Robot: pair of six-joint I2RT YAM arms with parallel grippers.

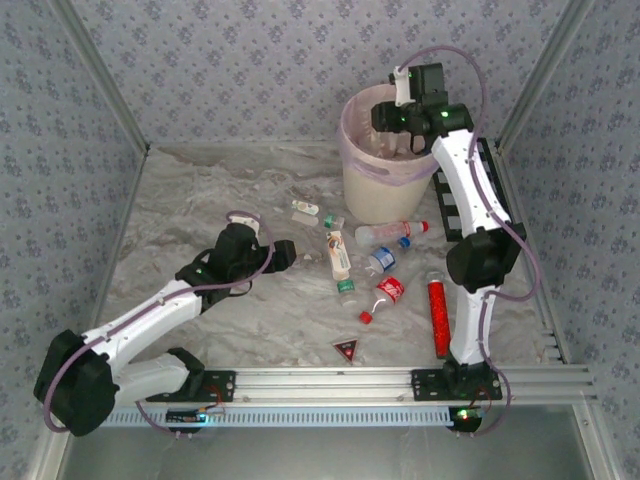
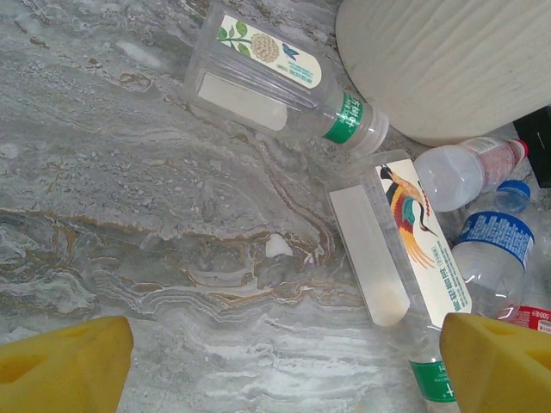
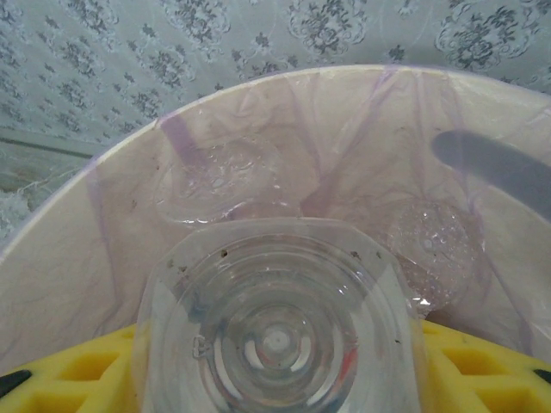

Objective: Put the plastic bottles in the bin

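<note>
The right gripper [image 1: 395, 118] clamps a clear bottle [image 3: 275, 335] above the bin [image 1: 375, 195] — the left gripper [image 1: 283, 254], jaws wide apart, hovers near the lying bottles [image 2: 275, 77]

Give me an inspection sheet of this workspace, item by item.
Surface: marbled tabletop, no spills seen.
Job's things: several bottles lying near the bin; one clear bottle held over the bin.
Clutter: red glittery tube, red triangle.
End effectors: left end effector open beside bottles; right end effector shut on the clear bottle.
Cables: purple hoses looped along both arms.
Surroundings: patterned walls.
</note>
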